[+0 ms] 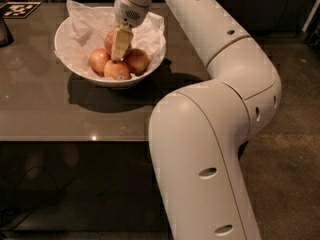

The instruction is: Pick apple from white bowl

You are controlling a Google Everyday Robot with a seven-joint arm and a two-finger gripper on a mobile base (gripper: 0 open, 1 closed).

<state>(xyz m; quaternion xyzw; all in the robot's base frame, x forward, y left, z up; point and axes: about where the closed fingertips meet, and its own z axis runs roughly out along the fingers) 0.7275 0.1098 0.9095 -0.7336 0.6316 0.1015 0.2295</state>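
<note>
- The gripper [119, 57] hangs tip-down inside the white bowl [61, 59], among the fruit; I cannot tell whether it is closed on anything.
- The apple [108, 41], the deepest red, sits at the back of the bowl, touching the gripper and partly hidden by it.
- Three paler apples [117, 70] lie in front and to the sides, on crumpled tissue paper [82, 26].
- The white arm [220, 89] bends in from the right foreground.
- The bowl rests on a glossy grey-brown table [45, 109] that shows its shadow.
- A black-and-white marker [19, 9] lies at the far left corner.
- Speckled dark floor [297, 114] lies to the right.
</note>
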